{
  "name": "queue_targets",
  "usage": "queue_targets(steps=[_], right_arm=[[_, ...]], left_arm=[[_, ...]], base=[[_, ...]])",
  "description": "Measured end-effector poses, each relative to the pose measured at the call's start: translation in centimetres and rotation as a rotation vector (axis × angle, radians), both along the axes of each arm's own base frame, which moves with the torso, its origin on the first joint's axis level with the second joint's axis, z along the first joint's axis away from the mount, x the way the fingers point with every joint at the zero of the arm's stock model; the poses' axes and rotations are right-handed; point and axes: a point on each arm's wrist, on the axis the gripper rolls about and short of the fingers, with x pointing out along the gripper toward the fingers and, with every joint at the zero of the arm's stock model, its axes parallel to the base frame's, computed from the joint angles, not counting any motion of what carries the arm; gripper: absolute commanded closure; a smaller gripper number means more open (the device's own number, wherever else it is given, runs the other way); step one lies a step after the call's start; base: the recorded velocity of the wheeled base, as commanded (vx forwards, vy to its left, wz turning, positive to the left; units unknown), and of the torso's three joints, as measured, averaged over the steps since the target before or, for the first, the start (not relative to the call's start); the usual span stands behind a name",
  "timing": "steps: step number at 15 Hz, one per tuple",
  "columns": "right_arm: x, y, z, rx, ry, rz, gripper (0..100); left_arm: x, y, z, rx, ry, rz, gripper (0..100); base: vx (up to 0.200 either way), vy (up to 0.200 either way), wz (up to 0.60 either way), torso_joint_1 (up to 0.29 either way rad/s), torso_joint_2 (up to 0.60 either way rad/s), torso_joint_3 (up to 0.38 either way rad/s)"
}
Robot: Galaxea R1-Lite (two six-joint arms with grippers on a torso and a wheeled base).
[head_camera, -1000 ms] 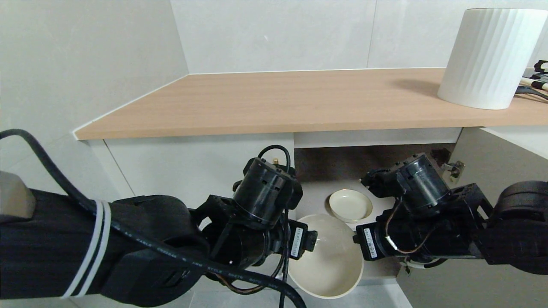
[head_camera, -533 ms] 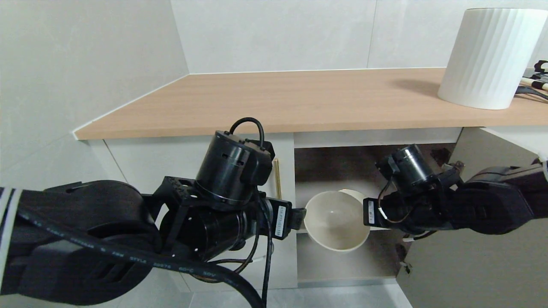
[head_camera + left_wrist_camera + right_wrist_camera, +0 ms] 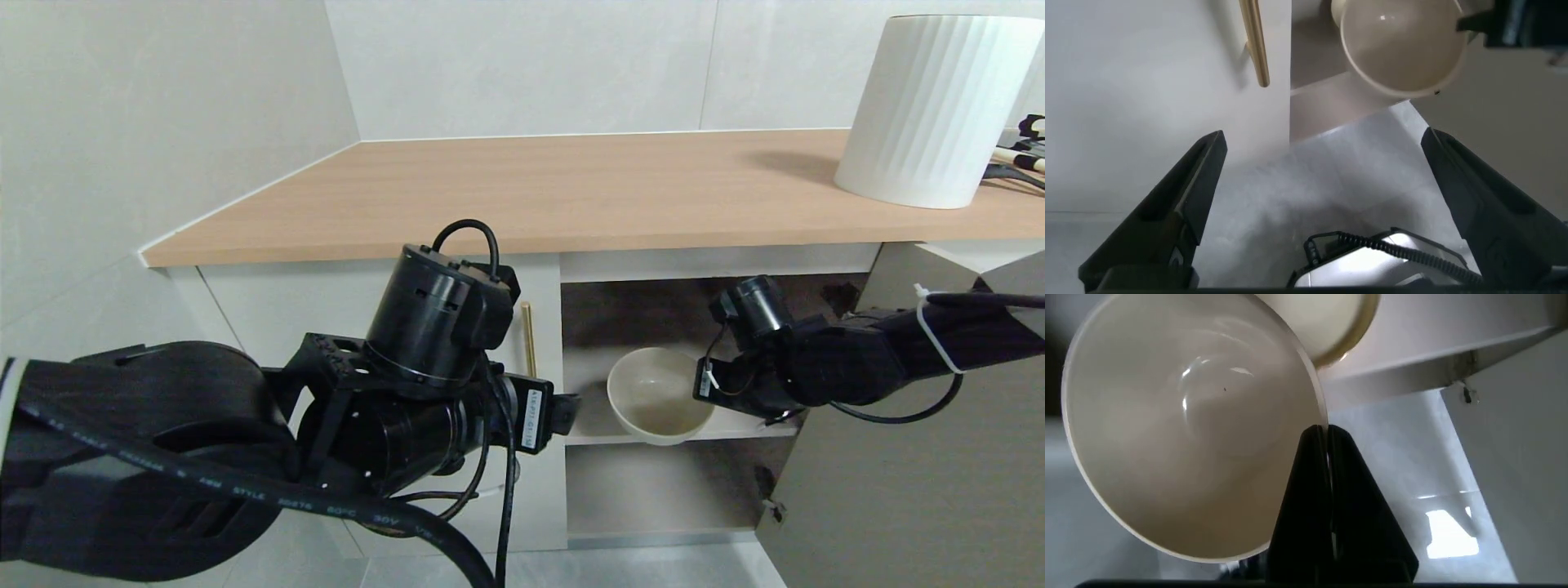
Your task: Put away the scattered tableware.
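Lowered and carried far, toward the cabinet shelf.
Moved bowl [image 3: 657, 396] from near, in front of the open cabinet, to the shelf [image 3: 596, 438] edge, rim pinched in right gripper [image 3: 700, 390] stretched farther in; drawn clear of left gripper [image 3: 569, 413], formerly right at its left rim; now in front of small plate [image 3: 1351, 327].

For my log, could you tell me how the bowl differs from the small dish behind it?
The bowl is larger and deeper; the dish is smaller and shallow. The bowl is gripped at its rim by the right gripper; the dish lies free on the shelf. Both are cream.
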Motion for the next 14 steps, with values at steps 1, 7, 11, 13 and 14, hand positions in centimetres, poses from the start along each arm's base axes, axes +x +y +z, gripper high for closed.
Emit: queue_targets(steps=[1,7,11,13,14], right_arm=[[0.7,-0.1,-0.3,-0.001,-0.003,-0.021,100],[4.0,-0.1,-2.4,-0.026,-0.055,-0.12,100],[5.0,-0.4,-3.0,-0.017,-0.063,-0.162,100],[5.4,-0.5,-3.3,-0.026,-0.066,-0.176,100],[5.6,-0.6,-3.5,-0.028,-0.067,-0.182,100]], left_arm=[[0.0,0.0,0.0,0.0,0.0,0.0,0],[0.2,-0.1,-0.3,0.006,0.006,0.004,0],[0.3,0.0,-0.3,0.006,0.007,0.006,0],[0.3,0.0,-0.4,0.007,0.009,0.008,0],[0.3,0.0,-0.4,0.007,0.01,0.008,0]], base=[[0.0,0.0,0.0,0.0,0.0,0.0],[0.0,0.0,0.0,0.0,0.0,0.0],[0.0,0.0,0.0,0.0,0.0,0.0],[0.0,0.0,0.0,0.0,0.0,0.0],[0.0,0.0,0.0,0.0,0.0,0.0]])
